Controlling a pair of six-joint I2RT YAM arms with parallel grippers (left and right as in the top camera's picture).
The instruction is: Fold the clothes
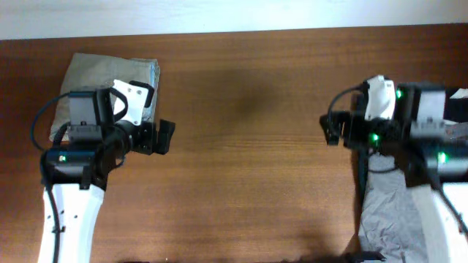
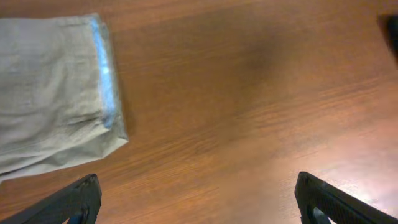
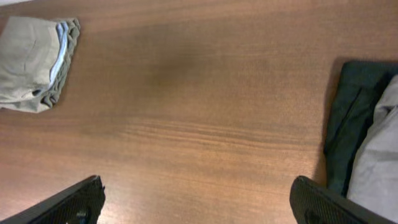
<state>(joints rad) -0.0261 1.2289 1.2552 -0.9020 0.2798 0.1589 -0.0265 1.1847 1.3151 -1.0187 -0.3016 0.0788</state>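
The wrinkled grey shorts lie at the table's front right, partly under my right arm, and show at the right edge of the right wrist view. A black garment lies against their left side. Folded khaki-beige shorts lie at the back left, partly under my left arm, and show in the left wrist view and right wrist view. My left gripper is open and empty over bare wood, right of the khaki shorts. My right gripper is open and empty, left of the dark garment.
The brown wooden table lies bare between the two grippers. A white wall edge runs along the table's far side. Black cables hang by each arm.
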